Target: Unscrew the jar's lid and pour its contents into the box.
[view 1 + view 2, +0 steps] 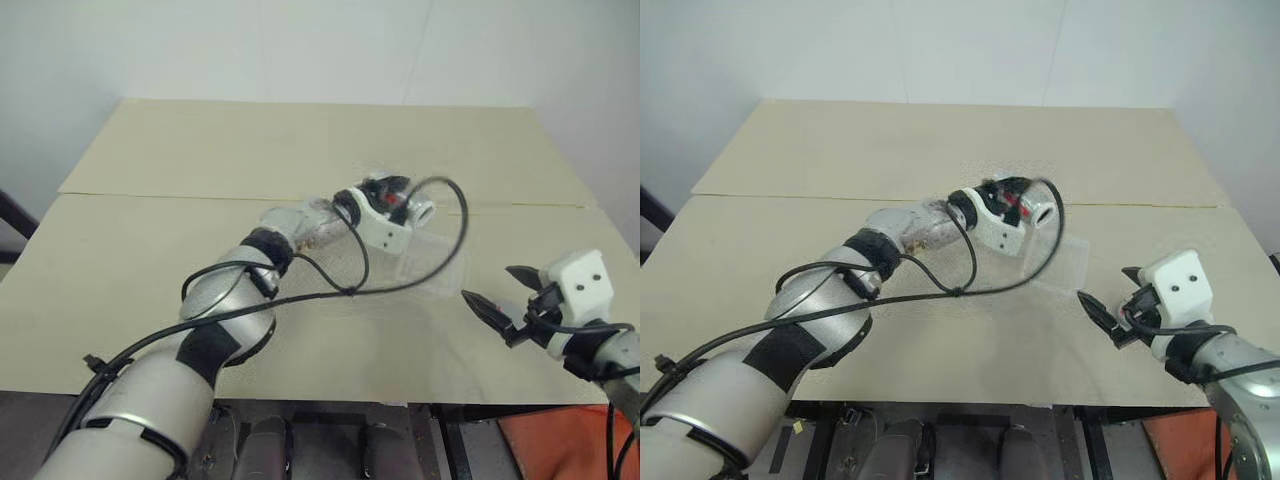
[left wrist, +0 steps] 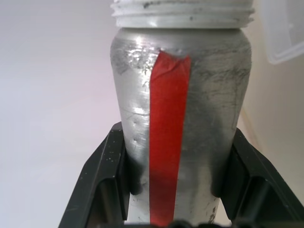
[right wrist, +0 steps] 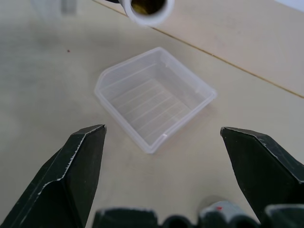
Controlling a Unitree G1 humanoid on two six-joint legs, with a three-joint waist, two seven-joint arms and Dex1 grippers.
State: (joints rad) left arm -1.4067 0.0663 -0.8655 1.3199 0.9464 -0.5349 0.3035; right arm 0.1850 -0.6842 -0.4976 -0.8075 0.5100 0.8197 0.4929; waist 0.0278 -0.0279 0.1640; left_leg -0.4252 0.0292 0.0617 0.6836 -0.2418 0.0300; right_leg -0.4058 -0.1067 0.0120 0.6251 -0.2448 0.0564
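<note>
Over the box (image 3: 154, 97), item one: the jar (image 2: 180, 118), silver-grey with a red strip down its side, lidless, its white threaded neck bare. It lies tipped near level, open mouth (image 3: 146, 7) facing outward above the box's far side; something dark and brownish shows inside the mouth, too small to tell apart.

Item two: the left end effector (image 1: 392, 205), clamped on the jar, one black finger (image 2: 107, 185) pressed to each side of the body, reaching in over the box from the robot's left.

Item three: the box, clear shallow plastic with rounded corners and a ribbed floor, resting flat on the table (image 1: 200, 180), directly under the jar. Nothing can be made out inside it.

Item four: the right end effector (image 1: 500, 290), jaws spread wide and holding nothing, hanging to the right of the box and apart from it, pointed toward it.

Item five: the table, covered in pale beige sheet with a seam running across just beyond the box.
</note>
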